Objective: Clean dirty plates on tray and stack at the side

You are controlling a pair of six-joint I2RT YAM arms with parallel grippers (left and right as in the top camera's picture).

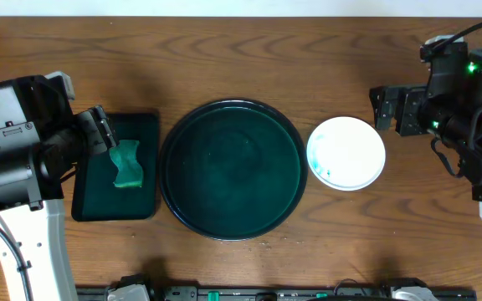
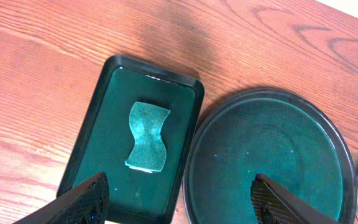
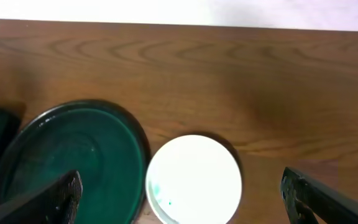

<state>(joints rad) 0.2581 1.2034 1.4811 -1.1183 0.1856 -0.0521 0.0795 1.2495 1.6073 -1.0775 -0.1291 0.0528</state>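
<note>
Bare wood ran across the table behind everything, open for a pass from either side. The round tray filled the middle. Its raised rim stood just beside the rectangular tray holding the sponge, and near the white plate, leaving only narrow gaps.

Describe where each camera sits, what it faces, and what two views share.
Overhead: above the wooden table, straight down; large round dark green tray, round white plate, open left gripper and right gripper.
Left wrist: left arm, down at green sponge in rectangular dark tray; own fingers below.
Right wrist: right arm, down at the plate; own fingers below.
Shared: both wrist views show the round tray.
</note>
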